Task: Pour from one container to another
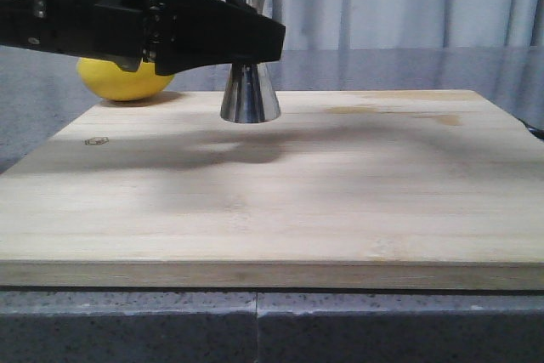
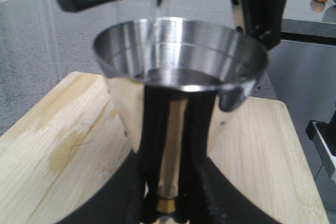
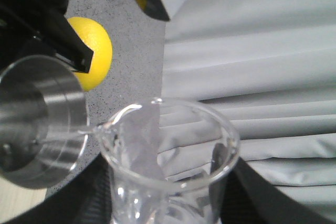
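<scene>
The steel jigger (image 1: 250, 95) is held upright above the wooden board (image 1: 272, 210), toward its back edge. My left gripper (image 1: 255, 47) is shut on its narrow waist, where the gold band (image 2: 167, 205) shows between the black fingers (image 2: 153, 129). Above it the clear glass beaker (image 3: 168, 150) is tilted, held in my shut right gripper (image 3: 168, 195). Its pour lip (image 3: 113, 124) hangs over the jigger's open cup (image 3: 37, 124). A thin clear stream (image 2: 157, 11) falls into the cup (image 2: 178, 51), which holds some liquid. The front view cuts off the beaker.
A yellow lemon (image 1: 123, 78) lies on the grey counter behind the board's left corner, just behind my left arm. A grey curtain (image 1: 408, 2) hangs at the back. A damp stain (image 1: 399, 112) marks the board's back right.
</scene>
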